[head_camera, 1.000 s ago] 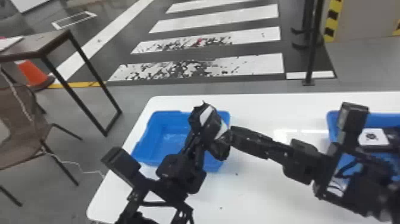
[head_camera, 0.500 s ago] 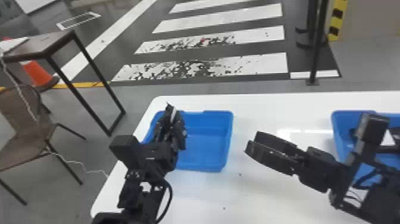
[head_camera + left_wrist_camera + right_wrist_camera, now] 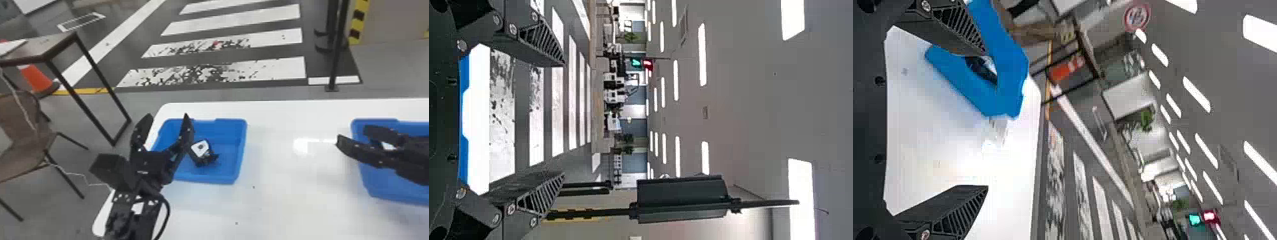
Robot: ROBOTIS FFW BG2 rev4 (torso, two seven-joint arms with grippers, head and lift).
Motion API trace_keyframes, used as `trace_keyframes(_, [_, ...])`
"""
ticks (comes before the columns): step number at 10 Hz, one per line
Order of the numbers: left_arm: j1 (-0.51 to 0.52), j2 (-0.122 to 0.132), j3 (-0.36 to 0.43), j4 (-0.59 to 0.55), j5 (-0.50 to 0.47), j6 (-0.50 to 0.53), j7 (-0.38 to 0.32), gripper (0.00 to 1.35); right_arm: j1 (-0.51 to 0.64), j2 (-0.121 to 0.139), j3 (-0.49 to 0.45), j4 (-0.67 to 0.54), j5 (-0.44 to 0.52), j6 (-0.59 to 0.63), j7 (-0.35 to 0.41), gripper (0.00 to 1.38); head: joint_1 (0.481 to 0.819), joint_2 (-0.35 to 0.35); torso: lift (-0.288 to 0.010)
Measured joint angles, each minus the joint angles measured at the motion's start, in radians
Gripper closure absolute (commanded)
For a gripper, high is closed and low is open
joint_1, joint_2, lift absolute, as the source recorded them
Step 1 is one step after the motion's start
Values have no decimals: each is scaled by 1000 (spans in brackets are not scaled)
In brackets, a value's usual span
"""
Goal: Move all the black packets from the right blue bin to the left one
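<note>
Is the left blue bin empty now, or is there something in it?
Not empty: in the head view, a black packet lies inside the left blue bin, with bare blue floor beside it.

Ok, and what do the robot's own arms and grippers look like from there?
The black left gripper and right gripper each have two tapering fingers with slanted ribs, and silver screw heads at their bases. The left arm is black, with a boxy block beside the gripper and a black cable looping alongside.

Crosswalk (image 3: pixel 274 69) and ceiling lights (image 3: pixel 702 55) suggest a test hall.
</note>
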Motion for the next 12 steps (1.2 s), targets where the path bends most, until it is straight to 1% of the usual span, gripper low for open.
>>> trace_keyframes(1, [58, -1, -9, -76, 17, 7, -2, 102, 30, 12, -78, -65, 88, 60, -54, 70, 695, 195, -140])
trace_keyframes(2, [122, -3, -17, -158, 25, 31, -3, 102, 67, 28, -149, -137, 179, 124, -112, 70, 695, 116, -140])
trace_keyframes(3, [177, -5, -27, -220, 29, 49, -6, 102, 104, 41, -201, -206, 244, 194, -171, 70, 695, 50, -140])
trace_keyframes(4, [214, -8, -35, -252, 35, 62, -14, 102, 137, 53, -229, -284, 291, 281, -225, 71, 695, 27, -140])
trace_keyframes(5, [229, -10, -40, -264, 38, 70, -24, 102, 153, 62, -231, -355, 338, 377, -270, 71, 695, -9, -140])
trace_keyframes(6, [231, -9, -45, -266, 37, 71, -27, 102, 153, 66, -214, -402, 371, 470, -317, 76, 695, -26, -140])
trace_keyframes(7, [231, -7, -48, -266, 24, 54, -27, 102, 141, 67, -194, -417, 393, 551, -361, 78, 695, -35, -140])
trace_keyframes(8, [229, -6, -52, -266, 8, 35, -27, 102, 121, 67, -182, -407, 422, 611, -391, 81, 695, -54, -140])
trace_keyframes(10, [230, -4, -55, -266, 1, 24, -27, 102, 74, 63, -178, -333, 458, 652, -415, 82, 695, -81, -140])
trace_keyframes(12, [231, -5, -55, -266, 1, 20, -27, 102, 32, 59, -174, -252, 467, 657, -420, 82, 695, -101, -140])
